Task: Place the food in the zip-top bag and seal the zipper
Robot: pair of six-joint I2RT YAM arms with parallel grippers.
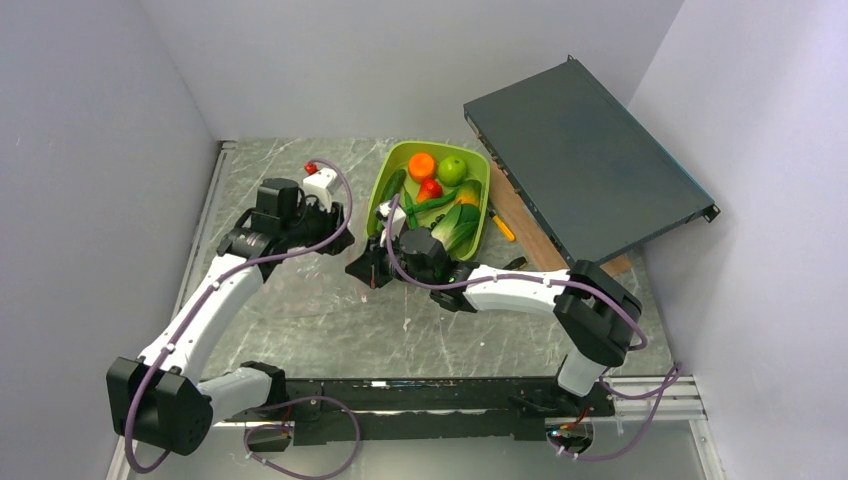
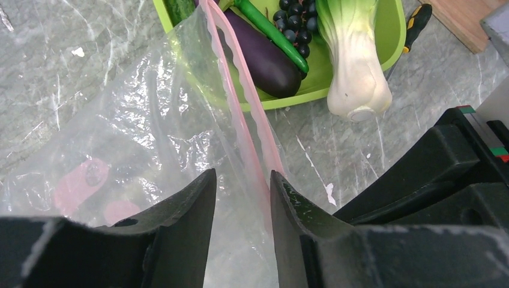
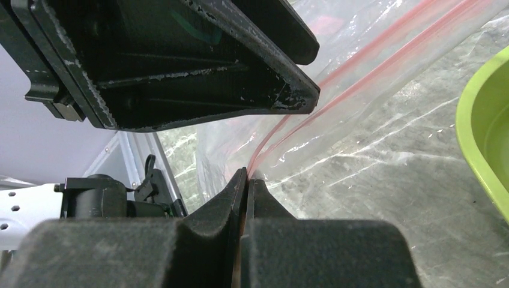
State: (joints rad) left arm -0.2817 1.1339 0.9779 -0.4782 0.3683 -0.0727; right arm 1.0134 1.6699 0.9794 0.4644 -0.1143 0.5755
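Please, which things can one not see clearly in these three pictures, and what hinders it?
Left wrist: pink patches on the zip-top bag; crinkled plastic blurs them, so their shapes are unclear.
Right wrist: the zipper's far end, cut off at the top edge; the left gripper hides the bag's body.
Top external: the bag's outline; clear plastic barely shows, and the right gripper covers part.

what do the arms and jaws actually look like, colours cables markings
Both the left arm and right arm have white link shells between chunky black joints, with a purple cable looped along each. The jaws are matte black, angular, with pale scuffs on their edges.
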